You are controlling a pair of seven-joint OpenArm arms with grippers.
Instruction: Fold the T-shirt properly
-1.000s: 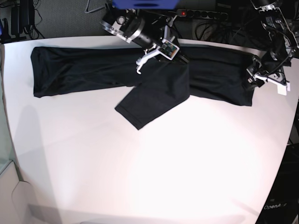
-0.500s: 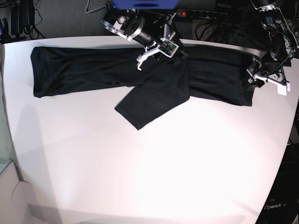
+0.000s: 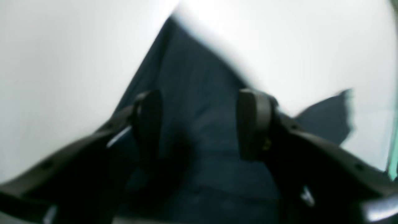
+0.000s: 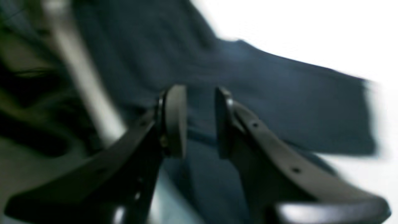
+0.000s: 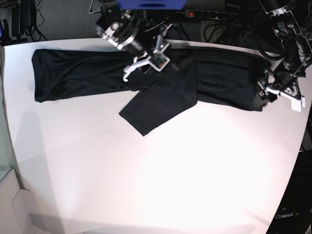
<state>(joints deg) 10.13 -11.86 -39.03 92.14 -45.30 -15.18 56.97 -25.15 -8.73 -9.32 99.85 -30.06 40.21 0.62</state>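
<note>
The black T-shirt (image 5: 87,73) lies spread along the far side of the white table (image 5: 170,185), with one sleeve folded diagonally toward the front (image 5: 156,105). My right gripper (image 5: 130,70) hovers over the shirt's upper middle. In the right wrist view my right gripper (image 4: 200,118) is open, with nothing between the pads and dark T-shirt fabric (image 4: 279,93) below. My left gripper (image 5: 261,95) is at the shirt's right end. The left wrist view shows my left gripper (image 3: 199,124) open wide, with T-shirt cloth (image 3: 199,77) under it.
A power strip (image 5: 209,14) and tangled cables lie behind the table's back edge. The table's curved right edge runs close beside the left arm. A greenish panel (image 5: 4,146) borders the table on the left.
My right gripper has opened and moved left along the shirt's upper edge. The shirt's middle barely moved. My left gripper drifted slightly right and down.
</note>
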